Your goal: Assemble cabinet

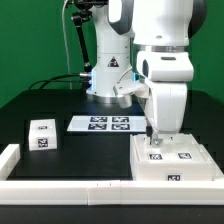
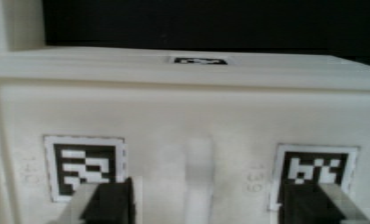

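The cabinet [image 1: 172,160] is a large white box with black-and-white tags on its top, lying at the exterior view's lower right. My gripper [image 1: 160,135] comes straight down onto its top, near the far edge. In the wrist view the cabinet's white top [image 2: 191,110] fills the picture, with two tags [image 2: 82,165] side by side and one more at its far edge. My gripper [image 2: 201,205] is open, and its two dark fingertips [image 2: 107,205] stand wide apart over the tags with nothing between them. A small white block with tags [image 1: 42,135] lies apart at the exterior view's left.
The marker board [image 1: 100,123] lies flat in front of the robot base [image 1: 108,85]. A low white border rail [image 1: 60,185] runs along the front edge, with a raised end at the exterior view's left [image 1: 8,160]. The table is black.
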